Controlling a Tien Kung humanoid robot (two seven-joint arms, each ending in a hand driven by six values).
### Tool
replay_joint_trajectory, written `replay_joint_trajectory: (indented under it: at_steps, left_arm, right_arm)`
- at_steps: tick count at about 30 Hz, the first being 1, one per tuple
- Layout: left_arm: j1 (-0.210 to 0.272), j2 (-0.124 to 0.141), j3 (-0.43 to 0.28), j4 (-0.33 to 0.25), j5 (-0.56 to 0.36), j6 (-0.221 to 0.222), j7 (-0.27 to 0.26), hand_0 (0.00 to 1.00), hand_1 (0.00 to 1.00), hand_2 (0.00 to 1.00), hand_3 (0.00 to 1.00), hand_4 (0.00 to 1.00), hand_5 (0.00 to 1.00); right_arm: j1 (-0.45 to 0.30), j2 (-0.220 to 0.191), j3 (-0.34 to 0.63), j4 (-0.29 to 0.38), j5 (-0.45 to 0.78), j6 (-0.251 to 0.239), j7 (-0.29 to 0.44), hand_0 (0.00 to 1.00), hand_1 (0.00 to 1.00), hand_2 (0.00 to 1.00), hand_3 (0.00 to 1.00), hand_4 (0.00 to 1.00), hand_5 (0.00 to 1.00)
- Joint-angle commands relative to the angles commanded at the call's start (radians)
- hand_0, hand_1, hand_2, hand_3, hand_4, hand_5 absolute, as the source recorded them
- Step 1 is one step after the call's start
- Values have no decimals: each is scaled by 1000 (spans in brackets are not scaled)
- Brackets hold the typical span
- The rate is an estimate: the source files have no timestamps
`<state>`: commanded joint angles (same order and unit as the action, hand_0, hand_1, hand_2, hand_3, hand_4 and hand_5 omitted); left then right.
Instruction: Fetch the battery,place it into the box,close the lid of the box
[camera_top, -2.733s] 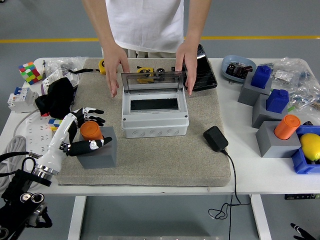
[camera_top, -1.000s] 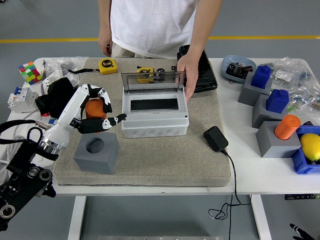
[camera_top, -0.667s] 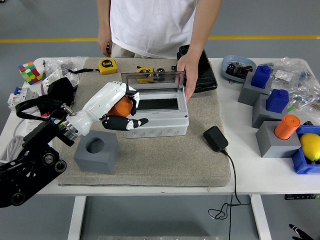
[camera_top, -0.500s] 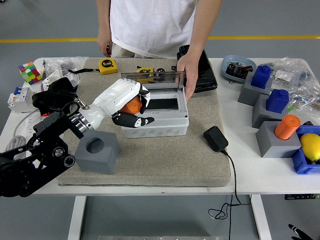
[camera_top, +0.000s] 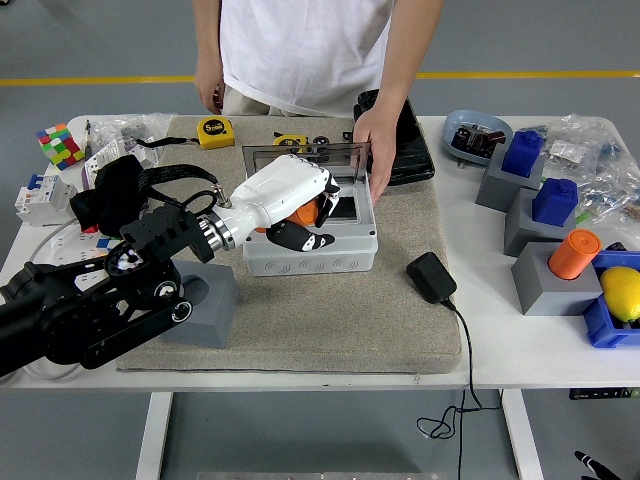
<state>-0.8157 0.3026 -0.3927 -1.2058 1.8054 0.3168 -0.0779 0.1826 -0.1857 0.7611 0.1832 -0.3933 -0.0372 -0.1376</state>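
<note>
The left hand (camera_top: 300, 205) is curled around the orange battery (camera_top: 305, 211), holding it tight. It hangs right over the open box (camera_top: 310, 235), so the battery looks ready to be let go into the dark hole inside. The clear lid (camera_top: 300, 163) stands straight up at the back. A person's hand (camera_top: 372, 152) rests on the lid's right edge, likely to keep it open and stop the box from sliding. The box sits on a tan mat (camera_top: 330, 310) on the white counter (camera_top: 520, 350). The gray block (camera_top: 205, 305) beside the arm is partly hidden. No words on the box or battery can be read. The robot's right hand is barely seen.
</note>
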Motion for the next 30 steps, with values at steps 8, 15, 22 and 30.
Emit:
replay_joint_trajectory:
  at_steps: [8, 15, 22, 30]
  left_arm:
    - [-65, -74, 82, 121, -10, 1, 27, 89, 93, 192, 230, 639, 2]
    - [-106, -131, 120, 215, -28, 10, 34, 89, 94, 194, 236, 639, 2]
    - [-144, -173, 163, 286, -58, 14, 59, 101, 106, 204, 261, 709, 2]
    - [-161, -193, 186, 316, -54, 22, 63, 112, 125, 222, 306, 747, 2]
  right_arm:
    - [5, 0, -17, 3, 9, -2, 1, 646, 704, 693, 571, 940, 525]
    - [5, -2, -34, 2, 19, -2, -2, 645, 705, 693, 571, 940, 524]
    - [4, 2, -52, 3, 28, -3, -2, 645, 704, 693, 571, 939, 524]
    - [5, 2, -65, 3, 36, -4, -2, 645, 704, 692, 571, 940, 524]
